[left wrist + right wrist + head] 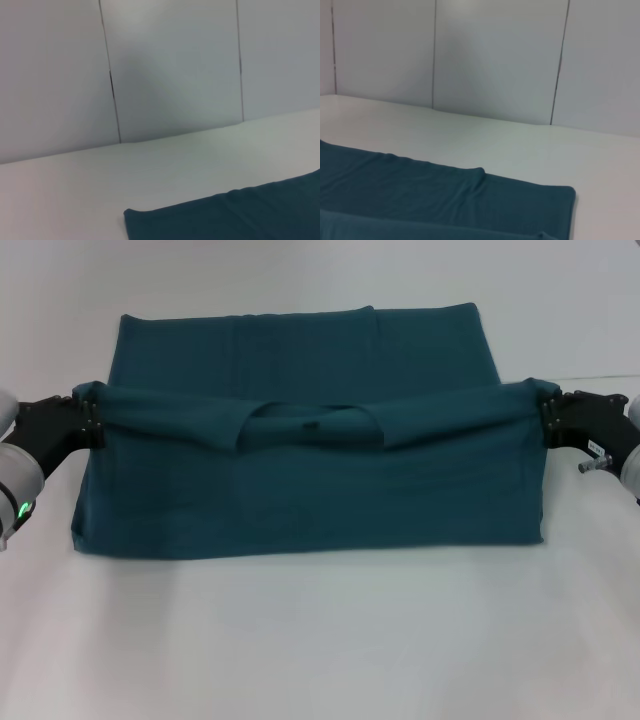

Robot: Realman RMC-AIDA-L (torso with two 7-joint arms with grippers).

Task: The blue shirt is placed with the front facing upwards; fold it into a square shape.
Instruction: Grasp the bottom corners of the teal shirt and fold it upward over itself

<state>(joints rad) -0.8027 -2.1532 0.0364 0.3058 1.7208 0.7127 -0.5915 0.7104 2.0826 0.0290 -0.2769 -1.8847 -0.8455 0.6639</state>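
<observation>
Left hand [92,418] & right hand [546,416] each pinch dark teal-blue cotton T-shirt [300,500] edges, collar fold raised above white surface [320,640].

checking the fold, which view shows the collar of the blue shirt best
The head view: the collar sits mid-way along the raised edge of the blue shirt, stretched between the left hand and right hand. Both wrist views show only plain shirt fabric on the table, no collar.
</observation>
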